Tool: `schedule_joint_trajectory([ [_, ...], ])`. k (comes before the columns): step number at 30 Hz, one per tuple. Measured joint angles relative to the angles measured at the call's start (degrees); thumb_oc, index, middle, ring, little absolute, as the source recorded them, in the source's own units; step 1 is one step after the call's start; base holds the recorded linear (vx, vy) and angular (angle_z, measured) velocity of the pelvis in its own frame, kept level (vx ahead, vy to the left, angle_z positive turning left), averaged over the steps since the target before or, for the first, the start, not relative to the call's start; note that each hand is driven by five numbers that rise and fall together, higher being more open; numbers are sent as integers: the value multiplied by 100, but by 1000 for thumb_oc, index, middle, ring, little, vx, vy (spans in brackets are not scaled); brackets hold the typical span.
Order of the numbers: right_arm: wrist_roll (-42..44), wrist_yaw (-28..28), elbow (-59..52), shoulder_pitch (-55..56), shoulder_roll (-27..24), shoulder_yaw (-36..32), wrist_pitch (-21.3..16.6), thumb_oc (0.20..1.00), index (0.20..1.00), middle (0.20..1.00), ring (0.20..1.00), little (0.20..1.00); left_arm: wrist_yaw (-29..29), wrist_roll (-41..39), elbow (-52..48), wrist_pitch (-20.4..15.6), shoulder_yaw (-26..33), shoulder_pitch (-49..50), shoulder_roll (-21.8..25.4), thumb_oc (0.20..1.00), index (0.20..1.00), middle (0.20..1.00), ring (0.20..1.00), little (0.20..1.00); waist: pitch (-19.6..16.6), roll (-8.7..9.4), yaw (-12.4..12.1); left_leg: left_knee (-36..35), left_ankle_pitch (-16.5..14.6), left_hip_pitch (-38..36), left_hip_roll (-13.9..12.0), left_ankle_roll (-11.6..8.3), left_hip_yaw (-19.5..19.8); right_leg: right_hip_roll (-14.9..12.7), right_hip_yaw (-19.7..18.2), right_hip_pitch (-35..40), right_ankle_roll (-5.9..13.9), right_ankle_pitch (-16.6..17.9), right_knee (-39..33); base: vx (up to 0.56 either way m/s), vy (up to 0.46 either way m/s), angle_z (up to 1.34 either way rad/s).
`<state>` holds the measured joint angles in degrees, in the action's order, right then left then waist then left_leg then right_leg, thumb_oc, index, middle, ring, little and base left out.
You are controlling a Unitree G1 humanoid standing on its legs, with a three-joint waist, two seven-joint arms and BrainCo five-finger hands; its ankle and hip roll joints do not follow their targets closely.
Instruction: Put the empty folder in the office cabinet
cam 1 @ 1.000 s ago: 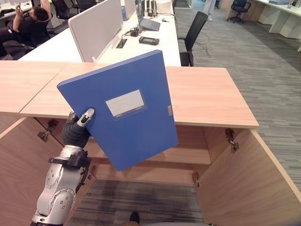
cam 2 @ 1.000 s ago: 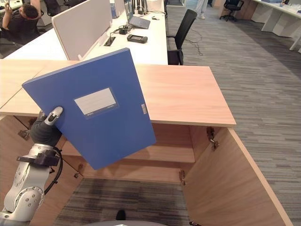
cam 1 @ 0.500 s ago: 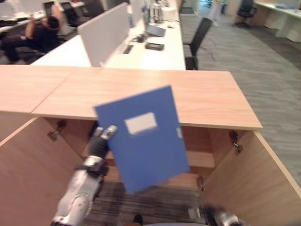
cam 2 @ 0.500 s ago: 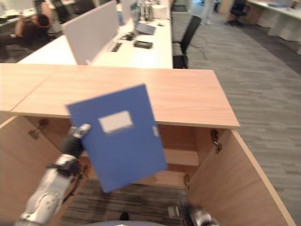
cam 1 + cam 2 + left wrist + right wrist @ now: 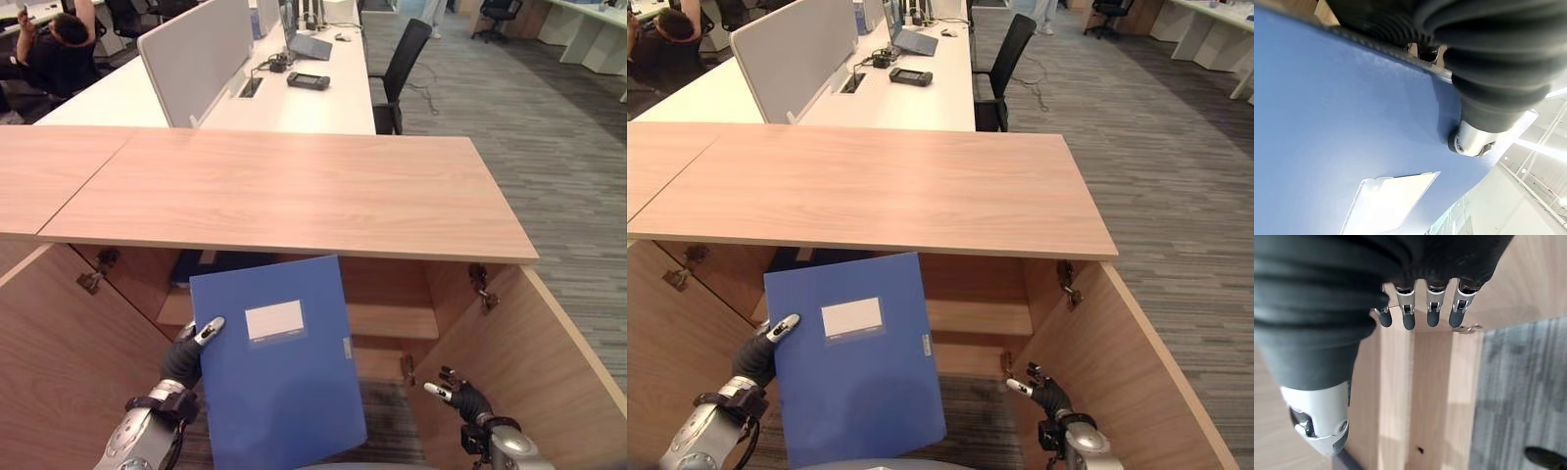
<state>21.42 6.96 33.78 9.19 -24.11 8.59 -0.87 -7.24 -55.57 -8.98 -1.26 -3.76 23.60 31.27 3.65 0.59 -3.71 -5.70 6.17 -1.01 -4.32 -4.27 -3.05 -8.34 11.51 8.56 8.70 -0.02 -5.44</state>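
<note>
**Folder at the cabinet mouth, ready to go onto the shelf**

The left hand (image 5: 186, 354) pinches the blue folder (image 5: 274, 362) by its left edge, thumb across the front cover and the other fingers hidden behind it. The folder hangs nearly upright, its label facing up toward the robot's head, just below the front lip of the wooden top (image 5: 294, 191) and in front of the open cabinet (image 5: 392, 294). Both doors (image 5: 549, 372) stand swung wide. Inside, a shelf (image 5: 392, 321) runs across the back, and something dark blue (image 5: 211, 264) already lies at its left end. The right hand (image 5: 456, 394) moves low by the right-hand door with fingers loosely spread, holding nothing.

To my eye, the sensible thing is to tip the folder's top edge forward so it clears the underside of the top, then slide it in toward the bare middle or right of the shelf, away from the dark item. The pinch sits at one edge only, so the far corner may sag or swing; a slow push would keep it from catching the shelf front. The free hand could steady the right edge if it wobbles.
</note>
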Motion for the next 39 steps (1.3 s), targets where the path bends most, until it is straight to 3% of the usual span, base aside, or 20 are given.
schedule_joint_trajectory([
  [5,71,82,-16,4,3,-25,7,1000,1000,1000,1000,1000,-83,212,2,93,184,-38,-178,200,200,200,200,200,-2,-4,-5,6,24,19,1,30,-7,0,-8,-25,0,0,0,0,0,0],
  [9,877,370,-486,59,1,-10,36,1000,1000,1000,1000,1000,-105,260,52,93,183,-107,-196,200,200,200,200,200,-13,-20,0,5,23,22,1,31,-11,0,-10,-28,0,0,0,0,0,0],
  [13,1592,909,-1591,2,-156,457,118,1000,1000,1000,1000,1000,-170,449,113,99,149,-327,-199,200,200,200,200,200,-33,-12,0,8,17,21,-2,10,-25,3,-13,-28,1,3,1,0,0,0],
  [23,2709,1563,-2050,-300,-22,1284,293,1000,1000,1000,1000,1000,-368,712,116,52,31,-773,-508,200,200,200,200,200,-58,28,-58,49,37,29,-1,15,-29,1,-9,-34,6,6,1,0,0,0],
  [39,2688,1935,-2009,-354,-30,1677,403,1000,1000,1000,1000,1000,-508,768,117,-148,-291,-1437,-704,200,200,200,200,200,-123,133,-35,50,37,33,-1,15,-37,-2,-11,-43,5,7,1,0,0,0],
])
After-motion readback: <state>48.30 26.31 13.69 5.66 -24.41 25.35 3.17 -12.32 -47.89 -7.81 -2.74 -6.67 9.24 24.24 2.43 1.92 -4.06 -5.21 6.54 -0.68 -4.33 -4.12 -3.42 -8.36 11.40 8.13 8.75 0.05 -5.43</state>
